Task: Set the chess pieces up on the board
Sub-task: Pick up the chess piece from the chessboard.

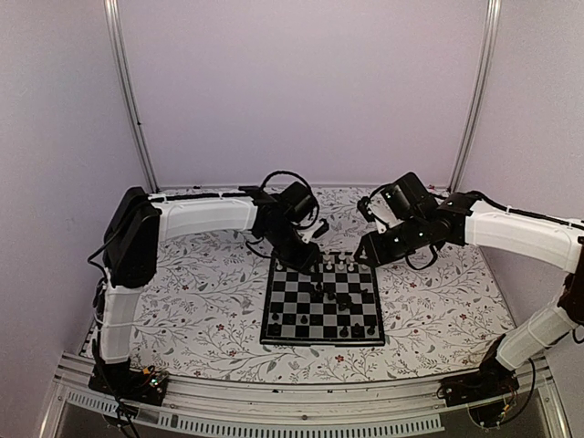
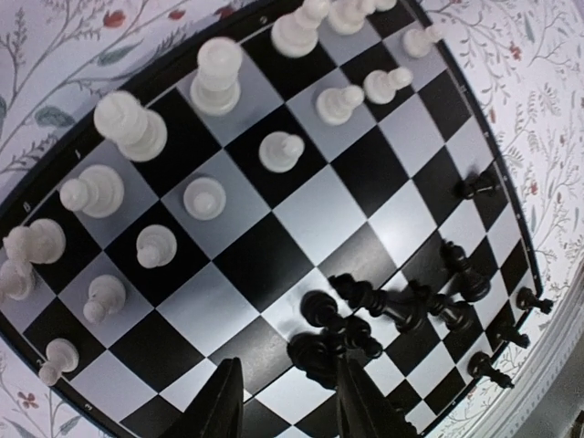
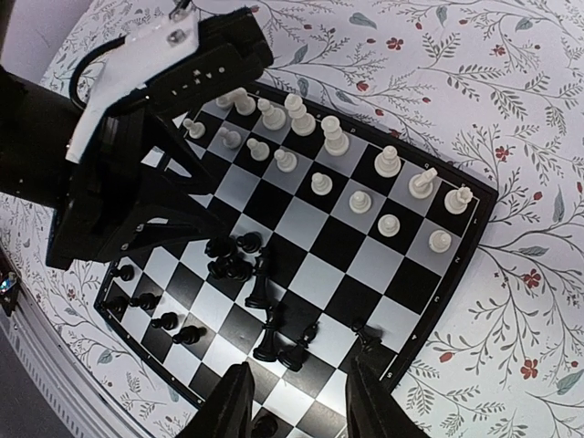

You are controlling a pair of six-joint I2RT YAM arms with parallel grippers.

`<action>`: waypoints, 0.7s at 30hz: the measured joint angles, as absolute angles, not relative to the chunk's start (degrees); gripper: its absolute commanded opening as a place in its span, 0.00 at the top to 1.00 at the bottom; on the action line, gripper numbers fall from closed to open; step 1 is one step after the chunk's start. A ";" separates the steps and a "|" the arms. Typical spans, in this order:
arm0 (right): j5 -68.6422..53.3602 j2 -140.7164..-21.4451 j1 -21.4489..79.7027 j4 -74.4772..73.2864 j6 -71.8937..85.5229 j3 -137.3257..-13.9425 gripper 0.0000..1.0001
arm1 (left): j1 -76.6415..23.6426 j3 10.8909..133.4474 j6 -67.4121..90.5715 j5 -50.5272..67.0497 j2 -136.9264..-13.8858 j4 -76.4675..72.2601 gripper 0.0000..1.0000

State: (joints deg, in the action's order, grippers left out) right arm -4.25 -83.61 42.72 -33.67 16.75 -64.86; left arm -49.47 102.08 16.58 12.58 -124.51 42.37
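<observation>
The board (image 1: pixel 319 341) lay at the middle of the table; the white chess pieces (image 1: pixel 339 263) stood in two rows along its far edge; the black pieces (image 2: pixel 333 342) were heaped near the board's centre, with a few more by its near edge. The heap lay just ahead of the left gripper (image 2: pixel 292 406), close against one fingertip (image 2: pixel 360 401), touching or not I could not tell; several toppled black pieces (image 2: pixel 401 306) lay flat, their long axes roughly crosswise to those fingers. The left arm looked the nearer; its fingers stood moderately parted, holding nothing. The right gripper (image 3: pixel 297 406) hovered over the board's rim, its fingers likewise partly spread and, as far as showed, empty.
</observation>
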 measured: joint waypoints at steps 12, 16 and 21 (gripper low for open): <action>-5.15 -83.44 42.70 -31.11 17.39 -63.22 0.63 | -49.45 102.76 22.20 12.86 -127.17 46.96 0.63; -5.45 -83.42 42.68 -30.74 17.37 -62.78 0.63 | -49.45 103.04 22.83 13.56 -127.17 47.31 0.63; -6.33 -83.44 42.68 -30.26 17.39 -62.70 0.63 | -49.45 103.04 23.66 14.24 -127.17 47.51 0.63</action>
